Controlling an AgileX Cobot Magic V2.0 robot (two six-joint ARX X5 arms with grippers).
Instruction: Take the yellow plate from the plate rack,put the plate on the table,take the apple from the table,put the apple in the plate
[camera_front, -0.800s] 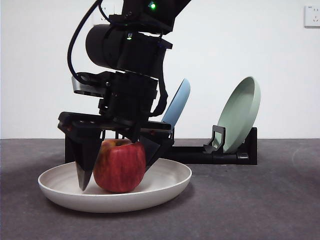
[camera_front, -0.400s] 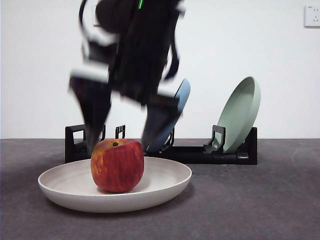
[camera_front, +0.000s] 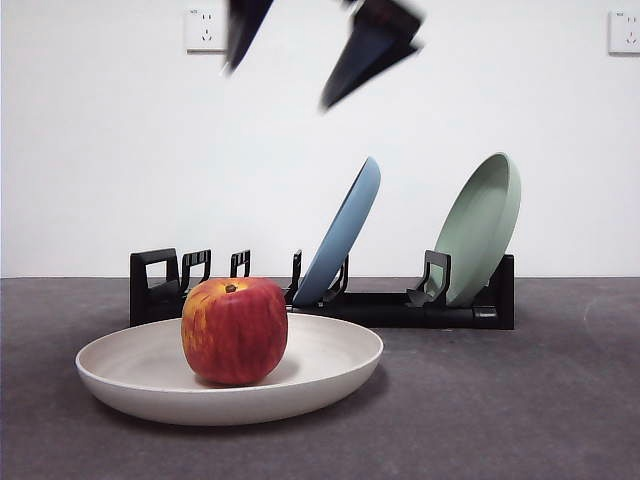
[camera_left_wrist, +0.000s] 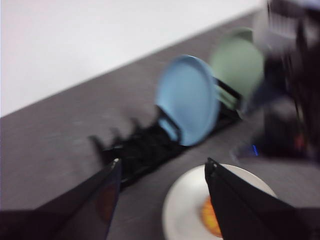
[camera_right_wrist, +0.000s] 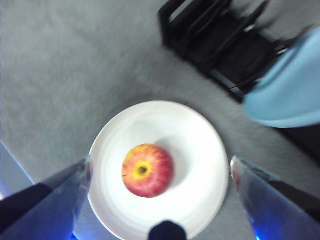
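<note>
Apple sits mid-plate in the yellow plate, apparently delivered. Right gripper hangs above, jaws wide, empty; left gripper empty too, about half open.

Matt cream yellow plate, slightly glossy apple, speckled matt table.

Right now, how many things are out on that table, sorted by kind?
Plates: 3, the yellow plate lying flat, plus the light blue plate and the pale green plate standing in the rack.
Apples: 1, the apple, sitting in the yellow plate.
Racks: 1, the plate rack.
Total: 5.
</note>
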